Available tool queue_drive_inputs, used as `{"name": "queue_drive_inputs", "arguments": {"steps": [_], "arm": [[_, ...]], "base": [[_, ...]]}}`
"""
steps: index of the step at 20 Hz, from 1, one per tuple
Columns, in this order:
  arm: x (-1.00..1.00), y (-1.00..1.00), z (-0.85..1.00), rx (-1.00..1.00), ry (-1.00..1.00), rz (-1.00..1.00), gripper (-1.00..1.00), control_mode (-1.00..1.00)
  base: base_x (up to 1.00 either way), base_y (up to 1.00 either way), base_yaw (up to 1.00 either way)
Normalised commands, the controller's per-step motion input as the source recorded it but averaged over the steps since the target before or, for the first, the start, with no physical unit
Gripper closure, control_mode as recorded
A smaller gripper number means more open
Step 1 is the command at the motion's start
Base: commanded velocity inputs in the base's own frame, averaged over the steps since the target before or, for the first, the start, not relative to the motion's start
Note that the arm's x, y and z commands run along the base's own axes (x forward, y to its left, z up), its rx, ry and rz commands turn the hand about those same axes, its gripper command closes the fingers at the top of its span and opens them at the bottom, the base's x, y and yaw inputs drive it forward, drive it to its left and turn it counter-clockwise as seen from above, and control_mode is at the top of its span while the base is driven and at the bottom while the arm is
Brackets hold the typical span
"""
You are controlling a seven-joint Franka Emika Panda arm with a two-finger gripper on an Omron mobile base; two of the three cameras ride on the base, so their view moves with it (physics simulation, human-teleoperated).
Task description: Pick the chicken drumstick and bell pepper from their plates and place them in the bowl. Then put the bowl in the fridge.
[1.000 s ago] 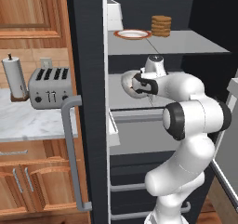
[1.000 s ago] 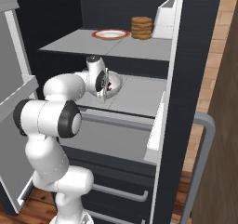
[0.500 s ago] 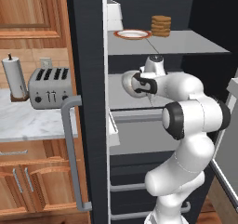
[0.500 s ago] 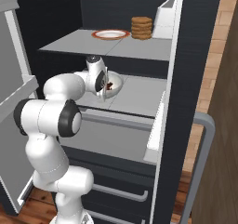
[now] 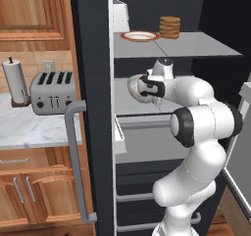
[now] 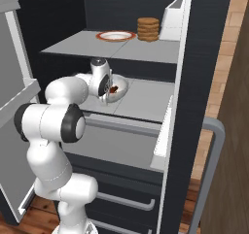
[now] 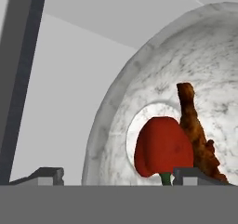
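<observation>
Now: gripper [image 7: 111, 172] open, one fingertip [image 7: 46, 174] outside the rim, the other inside | bowl [image 7: 153, 102] on middle fridge [image 5: 93, 83] shelf, at near left | bell pepper [image 7: 162, 146] and chicken drumstick [image 7: 195, 130] inside bowl, touching | orange-rimmed plate [image 6: 115, 36] on shelf above, beside brown stack [image 6: 148, 29].

Bowl [image 7: 153, 83] cut off at hand view's right edge; chicken drumstick [image 7: 193, 125] lower end hidden behind fingertip [image 7: 200, 175] (bell pepper [image 7: 162, 148] stem too).
</observation>
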Motion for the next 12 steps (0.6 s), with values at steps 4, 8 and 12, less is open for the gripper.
{"name": "queue_drive_inputs", "arguments": {"steps": [4, 8, 12], "arm": [[-0.05, 0.00, 0.00, 0.09, 0.00, 0.00, -1.00, -1.00], [-0.06, 0.00, 0.00, 0.05, -0.01, 0.00, -1.00, -1.00], [-0.12, 0.00, 0.02, 0.02, -0.06, 0.00, -1.00, -1.00]], "base": [[0.00, 0.00, 0.00], [0.00, 0.00, 0.00], [0.00, 0.00, 0.00]]}}
